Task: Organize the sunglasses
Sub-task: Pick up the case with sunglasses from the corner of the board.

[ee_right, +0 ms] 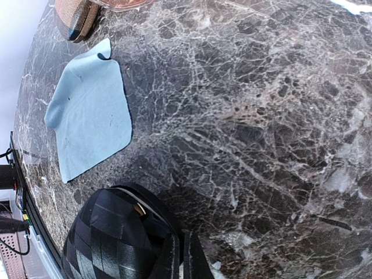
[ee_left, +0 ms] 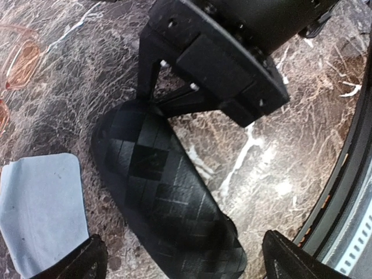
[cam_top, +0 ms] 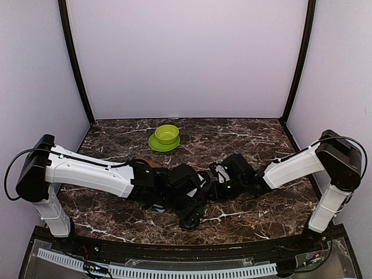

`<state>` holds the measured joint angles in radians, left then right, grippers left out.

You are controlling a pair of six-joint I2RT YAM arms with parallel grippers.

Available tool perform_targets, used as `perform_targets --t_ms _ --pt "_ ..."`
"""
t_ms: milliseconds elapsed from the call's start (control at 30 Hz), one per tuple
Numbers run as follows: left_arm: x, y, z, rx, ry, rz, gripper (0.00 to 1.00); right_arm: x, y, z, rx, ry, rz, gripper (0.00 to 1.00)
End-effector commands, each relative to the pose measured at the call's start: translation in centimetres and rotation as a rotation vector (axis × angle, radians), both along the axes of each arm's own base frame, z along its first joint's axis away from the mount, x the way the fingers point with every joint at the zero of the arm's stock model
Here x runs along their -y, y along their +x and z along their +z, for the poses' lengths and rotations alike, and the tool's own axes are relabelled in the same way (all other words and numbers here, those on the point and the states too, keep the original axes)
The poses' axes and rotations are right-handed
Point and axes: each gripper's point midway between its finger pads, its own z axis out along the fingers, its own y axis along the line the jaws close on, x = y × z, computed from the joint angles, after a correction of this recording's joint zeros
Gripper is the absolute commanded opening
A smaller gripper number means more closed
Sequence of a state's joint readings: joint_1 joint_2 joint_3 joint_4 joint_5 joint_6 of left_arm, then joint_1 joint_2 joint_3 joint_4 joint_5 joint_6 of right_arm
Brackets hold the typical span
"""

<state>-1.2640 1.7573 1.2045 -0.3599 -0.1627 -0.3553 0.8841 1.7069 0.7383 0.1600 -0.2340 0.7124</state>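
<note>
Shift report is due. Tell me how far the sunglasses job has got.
Done: nothing visibly; the reddish sunglasses lie bare on the table, apart from the black case. In hand: the left gripper is open astride the case, the right gripper against its other end. Left: getting the glasses into a case.

We found a bowl (cam_top: pixel 167 133) on a plate (cam_top: pixel 156 145) at the back of the worktop (cam_top: pixel 250 136), a little left of centre. Near the front edge lay a case (ee_left: pixel 165 197), the left fingers (ee_left: pixel 81 261) on either side of one end and the right fingers (ee_right: pixel 173 261) at its other end. A cloth (ee_left: pixel 40 209) lay just beside the case. The sunglasses (ee_left: pixel 20 58) lay beyond the cloth, next to a second case (ee_right: pixel 78 17).
</note>
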Motion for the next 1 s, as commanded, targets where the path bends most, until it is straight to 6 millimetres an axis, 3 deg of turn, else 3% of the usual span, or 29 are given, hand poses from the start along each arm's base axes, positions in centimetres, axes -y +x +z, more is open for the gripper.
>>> perform_targets --t_ms 0,300,567,967 --pt "-1.6 -0.7 -0.1 0.025 0.045 0.045 0.98 -1.0 0.3 2.2 0.044 0.068 -0.003 0.00" --pt "-1.3 -2.3 -2.6 0.071 0.109 0.021 0.99 -1.2 0.3 2.1 0.033 0.071 -0.023 0.00" --pt "-1.9 -2.0 -4.8 0.105 0.204 0.024 0.99 -1.3 0.2 2.2 0.033 0.067 -0.022 0.00" --pt "-2.3 -1.4 -5.1 0.125 0.211 0.070 0.95 -1.5 0.1 2.1 0.031 0.065 -0.014 0.00"
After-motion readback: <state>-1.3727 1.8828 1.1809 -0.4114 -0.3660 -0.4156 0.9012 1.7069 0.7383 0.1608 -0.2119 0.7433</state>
